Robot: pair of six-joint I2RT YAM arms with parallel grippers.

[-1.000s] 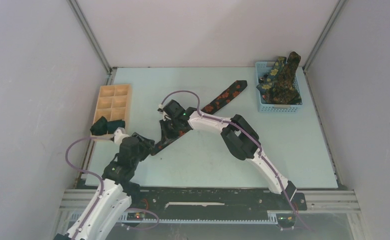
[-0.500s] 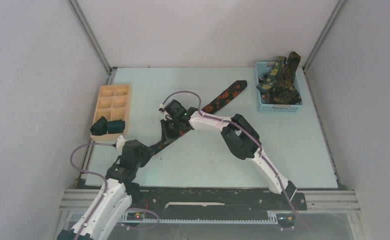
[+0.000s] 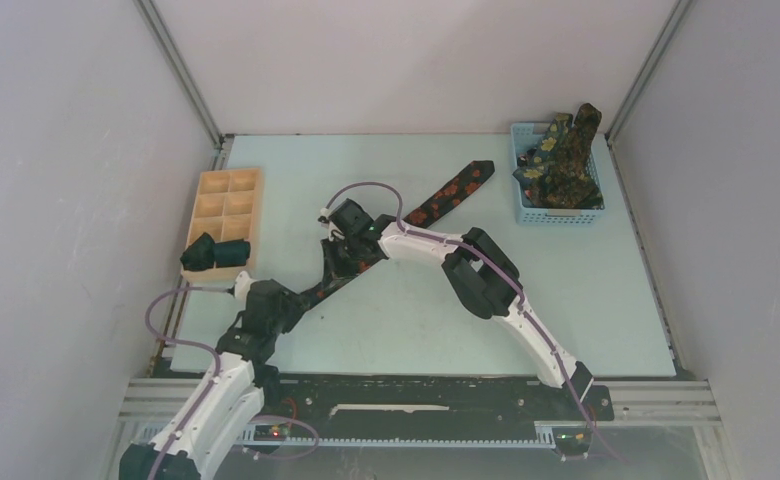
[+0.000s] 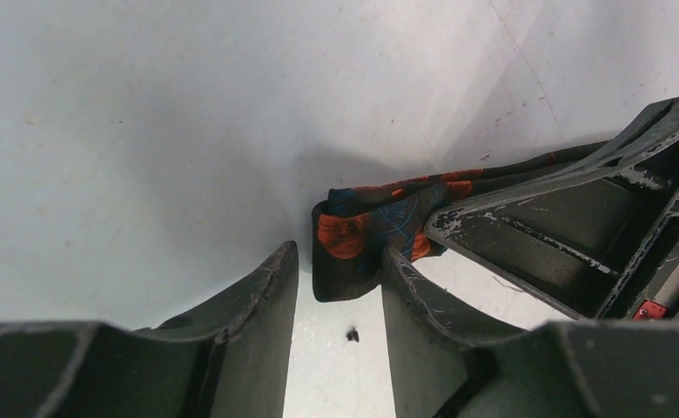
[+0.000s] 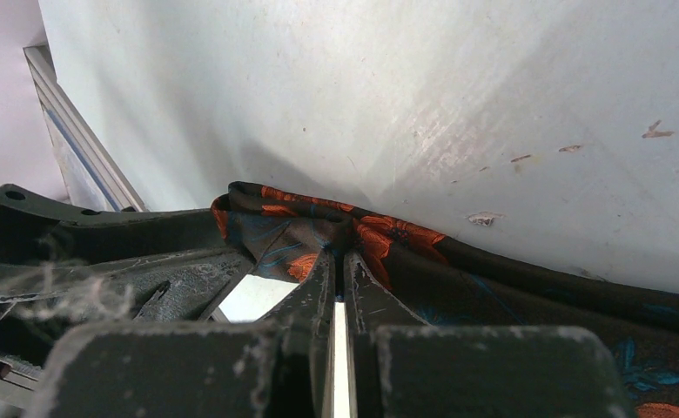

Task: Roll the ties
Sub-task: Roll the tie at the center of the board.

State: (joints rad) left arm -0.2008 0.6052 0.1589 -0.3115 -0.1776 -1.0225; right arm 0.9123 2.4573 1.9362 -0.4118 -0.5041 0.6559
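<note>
A black tie with red-orange flowers [image 3: 446,195] lies diagonally across the table, wide end at the back. My right gripper [image 3: 338,265] is shut on its fabric partway along, and the cloth [image 5: 388,237] bunches up at the closed tips [image 5: 336,254]. My left gripper [image 3: 294,303] sits at the tie's narrow near end. In the left wrist view that folded end [image 4: 353,228] pokes between the open fingertips [image 4: 338,252], touching the right finger [image 4: 406,283] and clear of the left one. Dark green ties with yellow flowers [image 3: 564,160] are heaped in the basket.
The blue mesh basket [image 3: 556,215] stands at the back right. A pale wooden compartment tray [image 3: 228,195] sits at the left edge with two dark rolls [image 3: 214,252] at its near end. Metal frame rails run along the table's left side and near edge.
My left arm has come down at the tie's narrow end, its jaws narrowing somewhat. The right arm and the tie have barely moved.
</note>
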